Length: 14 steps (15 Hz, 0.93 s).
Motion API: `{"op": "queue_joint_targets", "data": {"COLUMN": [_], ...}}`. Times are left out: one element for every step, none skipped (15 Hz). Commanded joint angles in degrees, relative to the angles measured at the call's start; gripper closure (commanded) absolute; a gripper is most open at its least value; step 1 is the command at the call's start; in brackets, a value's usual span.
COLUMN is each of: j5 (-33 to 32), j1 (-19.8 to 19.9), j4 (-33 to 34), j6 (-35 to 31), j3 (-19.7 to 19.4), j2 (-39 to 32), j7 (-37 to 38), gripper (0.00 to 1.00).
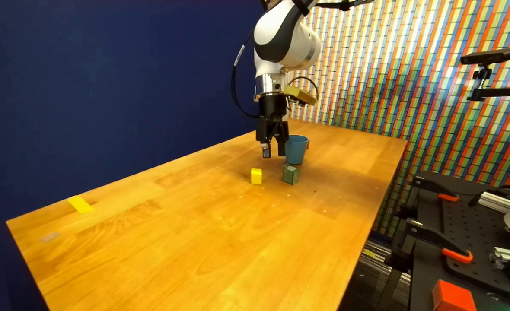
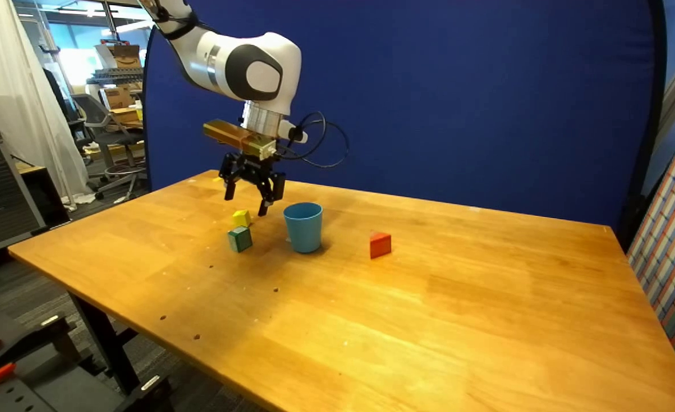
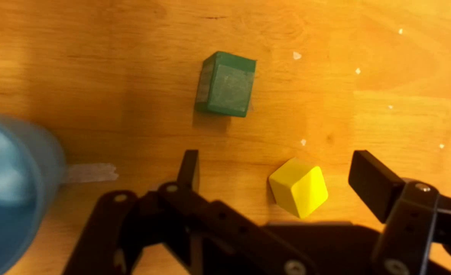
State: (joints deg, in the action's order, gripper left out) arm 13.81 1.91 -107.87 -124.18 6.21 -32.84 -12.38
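Deep blue backdrop (image 2: 486, 114) and wooden table (image 2: 457, 320) surround the gripper (image 3: 279, 173), which hangs with its fingers (image 3: 374, 185) spread apart, holding nothing. Lower down, the yellow cube (image 3: 300, 187) lies on the table; the wrist view shows it within the gap, though nearer the finger at that picture's right, with the green block (image 3: 231, 86) apart from it and the cup (image 3: 49, 152) upright beyond the opposite finger. Off-centre as it looks, the cube could be struck or shoved aside if the gripper came straight down. Its faces also sit askew to the fingers, so closing might catch edges and twist it loose. Drift cupward could knock the cup over, and a push could run the cube into the green block. How far the fingers stand above the table is hard to judge. The cup is cut off in the wrist view, so its inside shows only in part, and the gripper's linkage (image 3: 244, 233) covers the lower area. Behind the cup, only a sliver of the red block (image 1: 308, 144) shows in an exterior view.
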Motion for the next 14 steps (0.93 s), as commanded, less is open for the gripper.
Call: {"op": "queue_joint_targets", "data": {"j5": [2.1, 2.2, 2.4, 2.2, 1.8, 1.5, 1.1, 0.6, 0.2, -0.3, -0.6, -0.9, -1.5, -2.1], "j1": [1.0, 1.0, 1.1, 0.9, 0.6, 0.4, 0.1, -0.3, -0.7, -1.1, -1.5, -1.8, -2.2, -2.8], "j4": [3.0, 2.8, 2.8, 2.7, 2.6, 2.4, 2.0, 1.7, 1.4, 1.2, 1.2, 1.3, 1.4, 1.6], "j6": [1.9, 1.3, 1.2, 0.9, 0.5, -0.1, -1.1, -2.1, -3.3, -4.7, -5.7, -6.7, -7.7, -8.9], "j3": [2.5, 2.9, 3.4, 3.7, 3.8, 3.8, 3.7, 3.5, 3.4, 3.4, 3.5, 3.6, 3.5, 3.5], "j2": [-2.4, -2.7, -3.0, -3.3, -3.5, -3.7, -3.8, -4.0, -4.3, -4.7, -5.2, -5.8, -6.4, -7.0], "j7": [-3.3, -3.9, -4.7, -5.2, -5.5, -5.7, -5.7, -5.6, -5.5, -5.5, -5.5, -5.5, -5.4, -5.2], "gripper": [0.00, 0.00, 0.00, 0.00, 0.00, 0.00, 0.00, 0.00, 0.00, 0.00, 0.00, 0.00, 0.00, 0.00]}}
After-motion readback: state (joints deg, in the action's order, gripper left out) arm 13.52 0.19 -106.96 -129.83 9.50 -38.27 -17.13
